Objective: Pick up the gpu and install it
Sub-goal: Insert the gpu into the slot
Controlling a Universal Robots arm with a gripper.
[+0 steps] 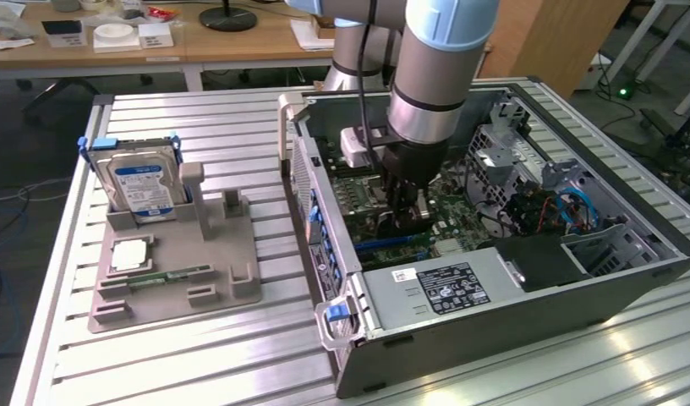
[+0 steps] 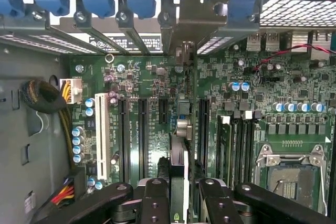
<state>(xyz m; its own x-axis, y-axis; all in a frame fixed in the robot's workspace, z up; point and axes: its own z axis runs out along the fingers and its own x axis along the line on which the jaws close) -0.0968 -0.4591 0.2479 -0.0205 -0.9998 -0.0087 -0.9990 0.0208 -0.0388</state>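
Pincer (image 2: pixel 184 200) closed on the gpu (image 2: pixel 179 163), held edge-on over the motherboard (image 2: pixel 236 61) inside the computer case (image 1: pixel 435 355); pickup done, seating apparently unfinished.

gpu (image 2: pixel 178 182) — upright, edge-on | silver bracket at case rear | along motherboard slot

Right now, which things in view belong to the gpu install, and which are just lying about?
In the job: gpu, edge-on in the pincer; motherboard slots; open computer case.
Lying about: hard drive; memory stick; grey holder carrying both.
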